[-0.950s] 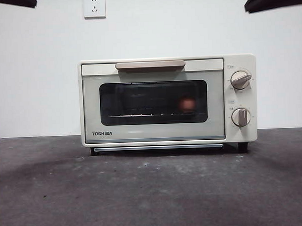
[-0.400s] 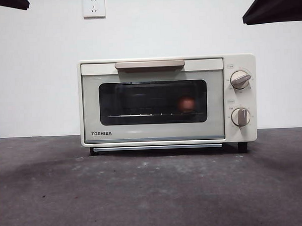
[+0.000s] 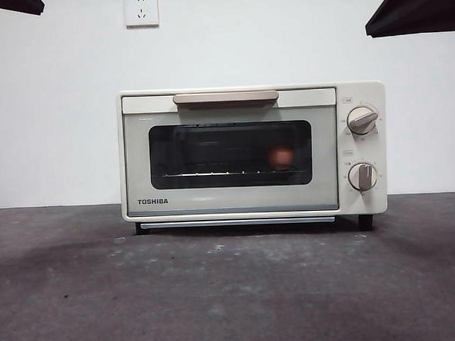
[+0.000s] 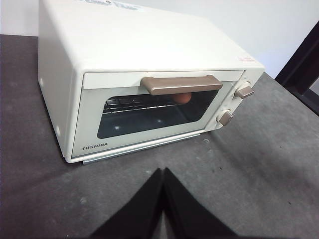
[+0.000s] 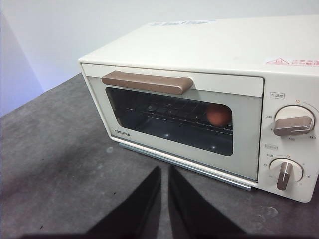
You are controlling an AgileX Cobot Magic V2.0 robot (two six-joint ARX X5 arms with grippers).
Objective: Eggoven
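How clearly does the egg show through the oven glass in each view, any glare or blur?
Front view: egg is a dim, soft reddish blur behind the toaster oven's dark glass. Left wrist view: egg mostly hidden behind the handle. Right wrist view: egg clearest, on the rack, little glare.

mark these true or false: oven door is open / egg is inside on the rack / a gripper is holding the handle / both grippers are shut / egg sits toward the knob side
1. The oven door is open: false, it is closed.
2. The egg is inside on the rack: true.
3. A gripper is holding the handle: false, the left gripper and right gripper both hang clear of the oven.
4. Both grippers are shut: true, each pair of jaws stands together, holding nothing.
5. The egg sits toward the knobs: true.
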